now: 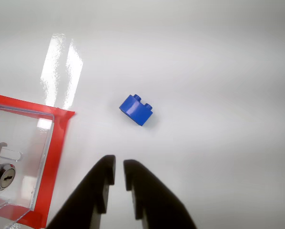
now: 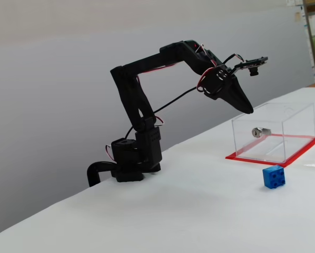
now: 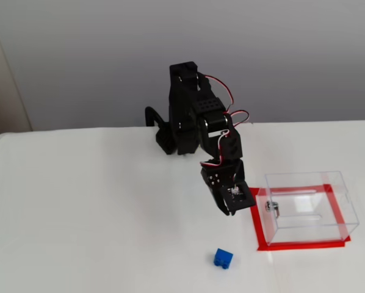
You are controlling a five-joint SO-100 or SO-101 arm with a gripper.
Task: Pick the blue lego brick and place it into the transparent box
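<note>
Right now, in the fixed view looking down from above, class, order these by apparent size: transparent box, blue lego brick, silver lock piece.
1. Transparent box, clearly largest.
2. Blue lego brick.
3. Silver lock piece looks slightly smaller than the brick, though the brick sits nearer the camera, so this is unsure.

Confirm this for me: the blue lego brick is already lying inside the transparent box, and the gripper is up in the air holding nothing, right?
Not quite. The blue lego brick is not inside the transparent box; it sits on the white table outside it, near the box's red base edge, as a fixed view shows. The rest holds: the gripper is in the air, holding nothing.
</note>
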